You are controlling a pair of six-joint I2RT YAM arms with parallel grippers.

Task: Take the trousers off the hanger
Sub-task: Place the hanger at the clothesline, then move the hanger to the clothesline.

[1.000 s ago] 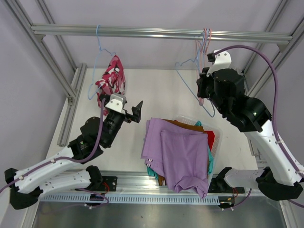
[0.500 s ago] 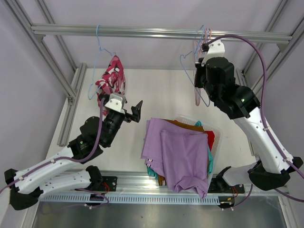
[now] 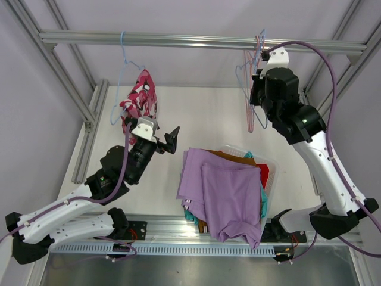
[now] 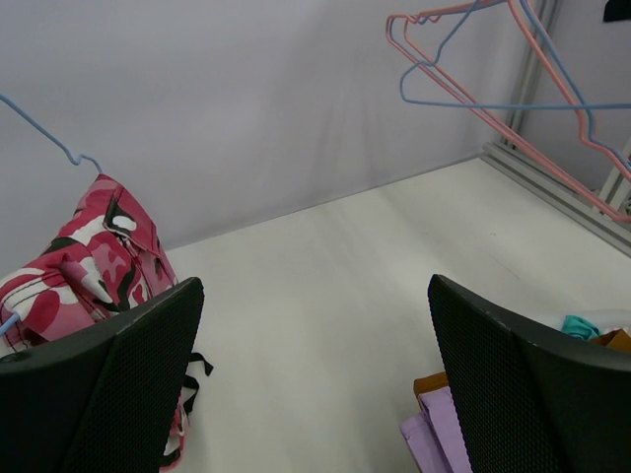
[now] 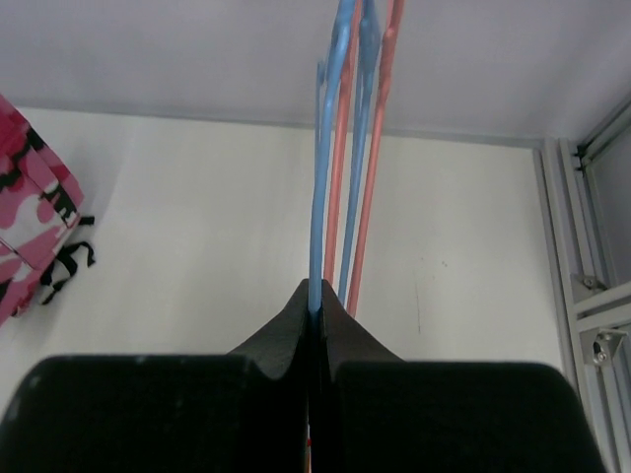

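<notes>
The pink-white-black camouflage trousers hang on a blue hanger at the left end of the rail; they also show at the left of the left wrist view. My left gripper is open and empty, just right of and below them. My right gripper is shut on an empty blue hanger, held up near the rail beside pink hangers. The lilac trousers top a pile with red, teal and rust-brown ones.
The pile lies in a clear basket at the front right. A metal rail crosses the top, with frame posts at both sides. Empty pink and blue hangers show in the left wrist view.
My right arm has moved the blue hanger a short way at about the same height near the rail, next to the pink hangers. The left arm and the camouflage trousers have not moved.
</notes>
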